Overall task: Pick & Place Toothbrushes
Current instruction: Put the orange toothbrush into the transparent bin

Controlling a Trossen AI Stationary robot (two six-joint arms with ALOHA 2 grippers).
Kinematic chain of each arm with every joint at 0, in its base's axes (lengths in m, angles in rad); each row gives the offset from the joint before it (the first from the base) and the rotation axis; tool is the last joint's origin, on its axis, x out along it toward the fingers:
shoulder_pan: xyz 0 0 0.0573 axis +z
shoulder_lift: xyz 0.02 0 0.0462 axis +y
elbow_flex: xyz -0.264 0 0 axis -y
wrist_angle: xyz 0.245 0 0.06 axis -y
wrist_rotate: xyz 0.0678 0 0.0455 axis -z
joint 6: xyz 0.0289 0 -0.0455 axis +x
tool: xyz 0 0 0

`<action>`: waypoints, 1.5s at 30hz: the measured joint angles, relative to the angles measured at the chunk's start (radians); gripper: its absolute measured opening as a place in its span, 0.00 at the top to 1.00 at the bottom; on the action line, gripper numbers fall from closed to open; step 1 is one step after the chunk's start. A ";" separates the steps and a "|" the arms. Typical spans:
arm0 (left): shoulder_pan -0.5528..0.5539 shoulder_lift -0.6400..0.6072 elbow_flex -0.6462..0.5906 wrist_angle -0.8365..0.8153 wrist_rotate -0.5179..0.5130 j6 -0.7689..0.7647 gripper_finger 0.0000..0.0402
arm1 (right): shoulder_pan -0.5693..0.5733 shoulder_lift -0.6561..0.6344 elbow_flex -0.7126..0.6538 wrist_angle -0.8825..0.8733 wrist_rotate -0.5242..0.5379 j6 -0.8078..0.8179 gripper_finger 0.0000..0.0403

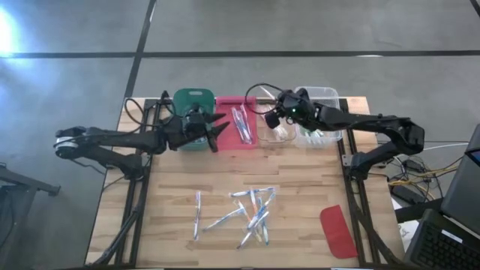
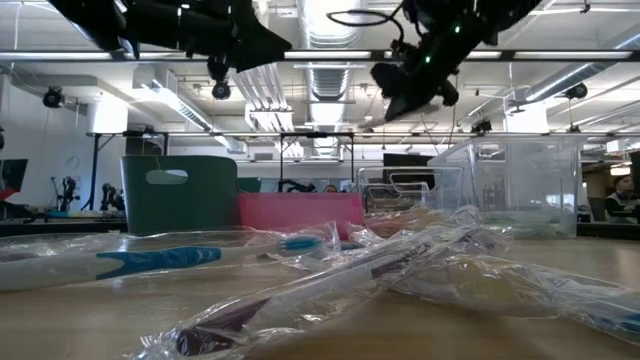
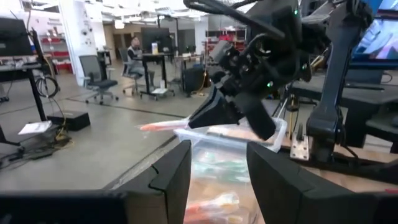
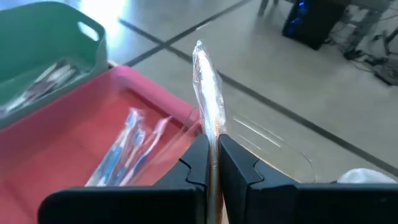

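right gripper (image 4: pixel 211 163) clenched on thin plastic-wrapped toothbrush (image 4: pixel 208 93), 12 o'clock above probably clear bin (image 1: pixel 279 133) | left gripper (image 1: pixel 219 127) released, over green bin (image 1: pixel 193 99)

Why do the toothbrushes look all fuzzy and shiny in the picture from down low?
Low view: the wrapped toothbrushes lie right by the lens, so they blur, and their clear wrappers glint under the ceiling lights. High view: glare whitens the floor's corner.
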 joint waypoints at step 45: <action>0.000 0.004 -0.017 -0.024 0.000 0.066 0.60 | 0.018 0.208 -0.178 0.309 0.128 0.058 0.97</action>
